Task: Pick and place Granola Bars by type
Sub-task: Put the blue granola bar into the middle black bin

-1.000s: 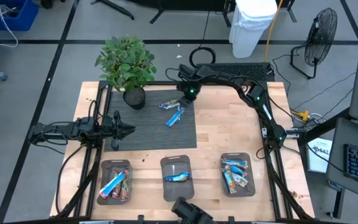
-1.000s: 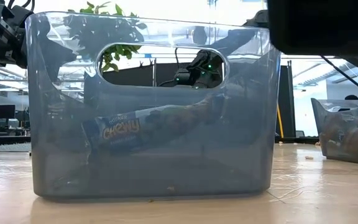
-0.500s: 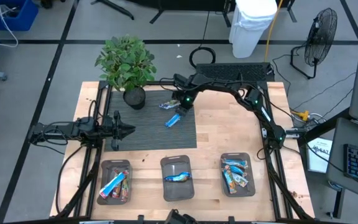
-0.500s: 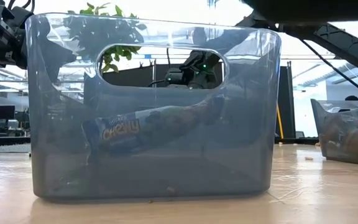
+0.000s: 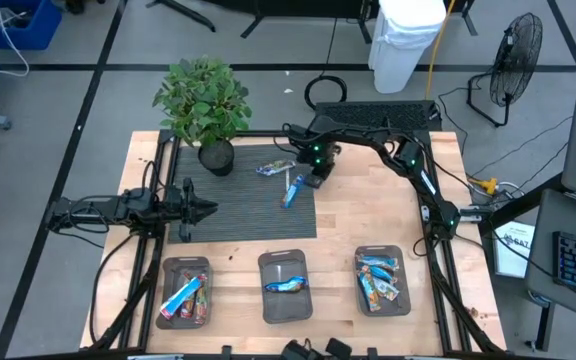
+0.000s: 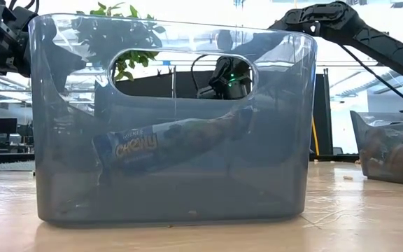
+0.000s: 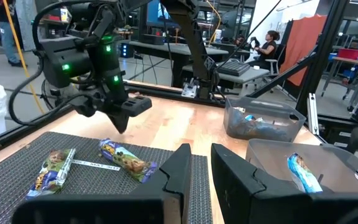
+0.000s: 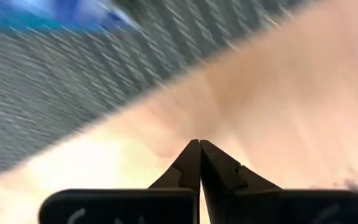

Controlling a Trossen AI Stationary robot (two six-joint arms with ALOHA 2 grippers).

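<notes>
- Blue-wrapped granola bars (image 5: 284,180): two lie on the dark mat (image 5: 238,205), upper centre of the high view.
- Low view alone reads "Chewy" on the middle bin's (image 6: 170,122) bar (image 6: 166,143).
- Right gripper (image 5: 318,180), empty and closed, sits beside them; left gripper (image 5: 208,208), slightly parted, waits mid-left.

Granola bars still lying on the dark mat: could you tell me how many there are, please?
2: one granola bar near the plant pot, another at the mat's right edge.

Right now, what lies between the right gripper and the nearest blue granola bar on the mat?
Nothing: in the high view, only bare dark mat separates the shut right gripper from the blue granola bar.
</notes>
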